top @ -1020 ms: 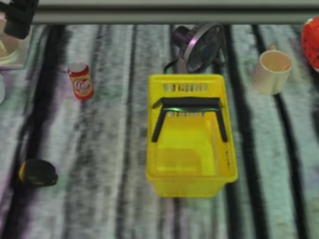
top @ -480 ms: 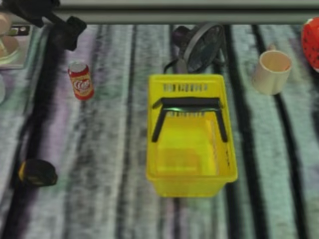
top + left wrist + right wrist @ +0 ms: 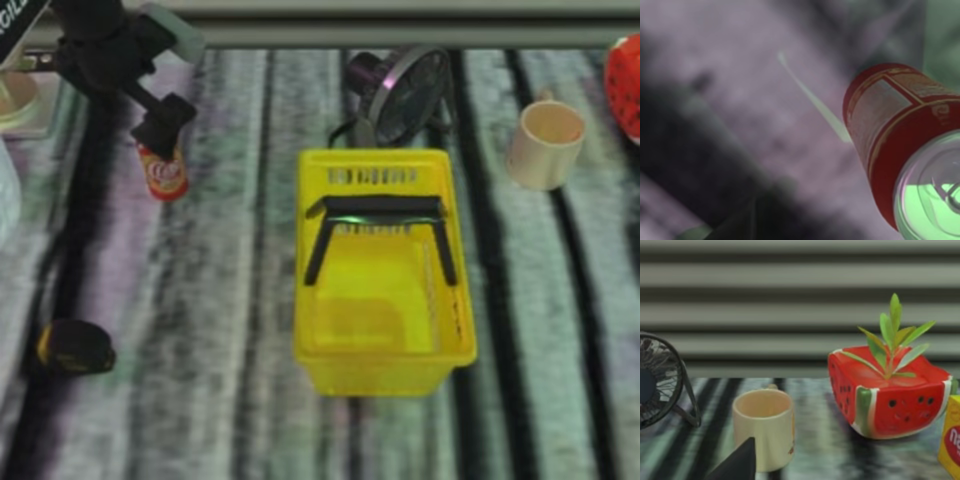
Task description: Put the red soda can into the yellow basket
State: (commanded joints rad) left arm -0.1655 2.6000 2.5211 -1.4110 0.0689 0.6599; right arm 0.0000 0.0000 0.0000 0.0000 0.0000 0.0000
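I've got my left hand [image 3: 160,135] hovering over the small red cylindrical soda can [image 3: 166,176] standing upper left on the striped surface [image 3: 230,300], grip state unclear, so next it drops, clamps, then carries to the bright yellow slotted plastic basket [image 3: 385,375] mid-frame.

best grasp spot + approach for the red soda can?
Grip the red soda can across the middle of its round side wall, coming down from above. It stands upright and alone on the table, so opposite sides look free for the jaws. The left gripper already hangs over its top; the yellow basket lies to the right.
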